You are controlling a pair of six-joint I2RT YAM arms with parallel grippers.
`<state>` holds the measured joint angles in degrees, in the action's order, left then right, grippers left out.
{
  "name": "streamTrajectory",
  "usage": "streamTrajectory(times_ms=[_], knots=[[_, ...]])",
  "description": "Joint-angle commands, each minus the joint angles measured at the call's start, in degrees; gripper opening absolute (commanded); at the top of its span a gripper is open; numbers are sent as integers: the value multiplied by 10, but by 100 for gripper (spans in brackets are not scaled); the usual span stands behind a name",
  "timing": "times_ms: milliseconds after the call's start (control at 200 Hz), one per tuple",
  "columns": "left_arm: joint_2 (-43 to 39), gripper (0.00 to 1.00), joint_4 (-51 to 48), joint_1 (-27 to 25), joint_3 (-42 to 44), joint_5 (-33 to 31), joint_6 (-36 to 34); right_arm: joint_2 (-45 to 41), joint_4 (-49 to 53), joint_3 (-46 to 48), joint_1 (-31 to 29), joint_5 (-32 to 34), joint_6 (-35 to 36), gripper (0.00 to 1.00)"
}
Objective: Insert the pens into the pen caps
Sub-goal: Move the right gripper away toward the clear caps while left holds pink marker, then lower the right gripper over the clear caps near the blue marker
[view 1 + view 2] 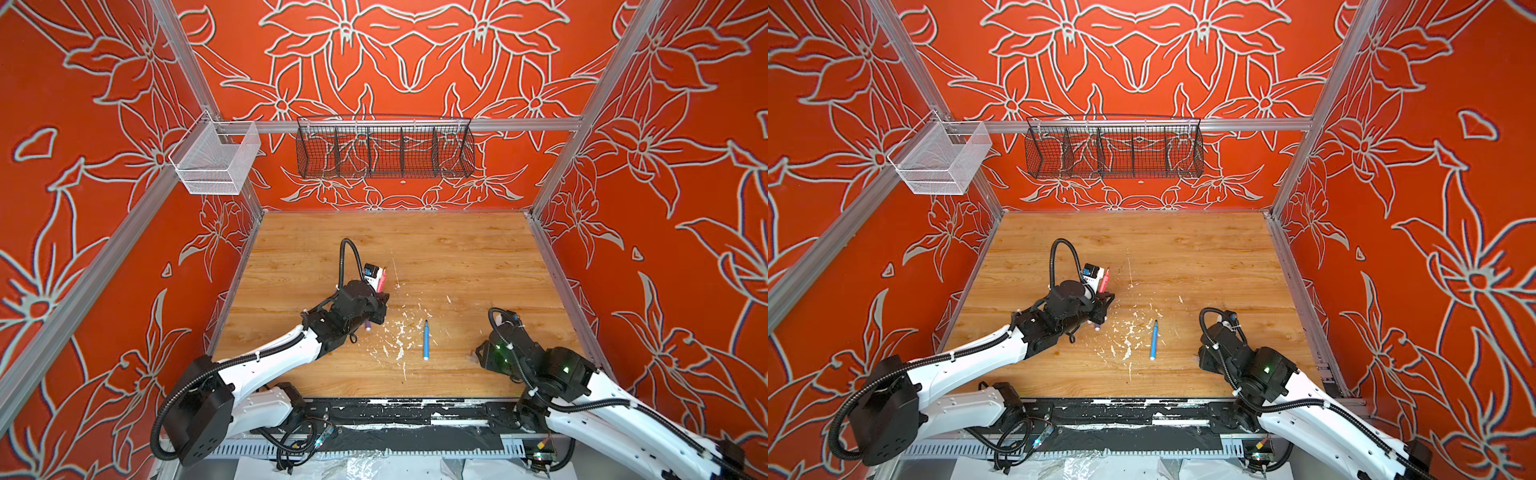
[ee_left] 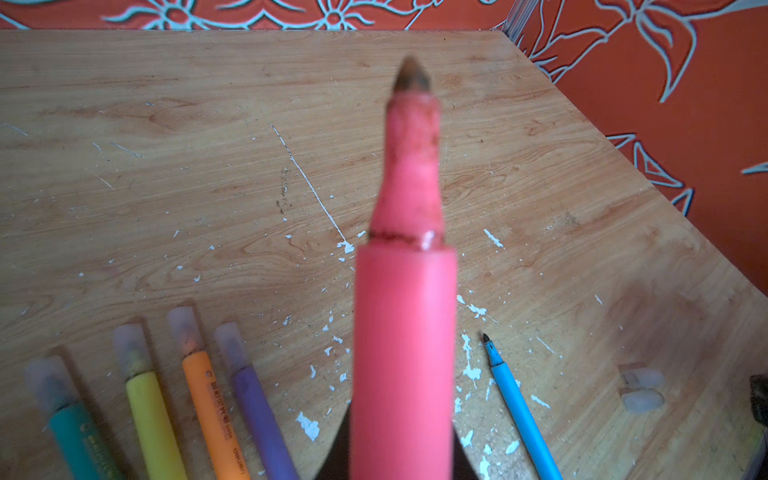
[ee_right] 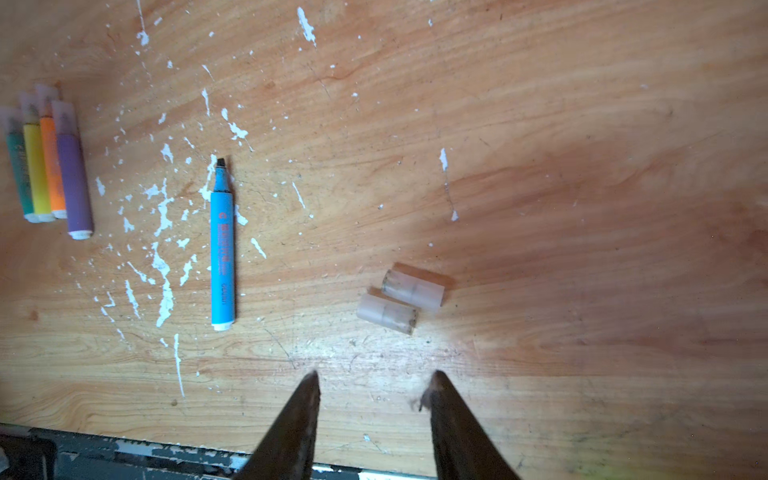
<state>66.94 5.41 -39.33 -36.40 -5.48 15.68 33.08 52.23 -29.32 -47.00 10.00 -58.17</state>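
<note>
Pink-red plastic filled the left wrist view: the left gripper [image 1: 381,296] was clamped tight on the pink-red pen [image 2: 405,332], low on the barrel so that its bare, dark-stained tip stood clear ahead. I judged that to be the grip for pushing it into a cap. The right gripper [image 3: 376,380] hung over the worktop [image 3: 561,124] with its jaws partly apart and nothing between them, aimed just short of two loose pen caps [image 3: 413,289], presumably to take one and bring it to the pen. Those caps were cloudy, colourless little tubes lying side by side and touching, their grubby ends pointing opposite ways. Beyond them the blue pen [image 3: 222,249] lay alone and uncapped among white paint flecks [image 3: 164,216], its dark tip bare. Farthest off, the green pen [image 3: 18,166], the yellow pen [image 3: 36,174], the orange pen [image 3: 52,166] and the purple pen [image 3: 75,187] lay in a tight row, each already wearing a frosted cap, so I reckoned two pens remained.
</note>
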Motion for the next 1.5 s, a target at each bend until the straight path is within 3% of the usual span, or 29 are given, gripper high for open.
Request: streamTrajectory(times_ms=[0, 390, 796, 991, 1496], knots=[[-12, 0, 10, 4, 1, 1, -16, 6, 10, 22, -4, -7, -13, 45], [-20, 0, 13, 4, -3, 17, -13, 104, -94, 43, -5, -71, -11, 46], [-32, 0, 11, 4, -1, 22, -12, 206, -126, 35, -5, -22, -9, 56], [-38, 0, 12, 4, 1, 22, -13, 239, -171, 47, -5, -38, -12, 59], [-36, 0, 12, 4, 0, 22, -15, 239, -269, 65, -33, -109, -78, 59]])
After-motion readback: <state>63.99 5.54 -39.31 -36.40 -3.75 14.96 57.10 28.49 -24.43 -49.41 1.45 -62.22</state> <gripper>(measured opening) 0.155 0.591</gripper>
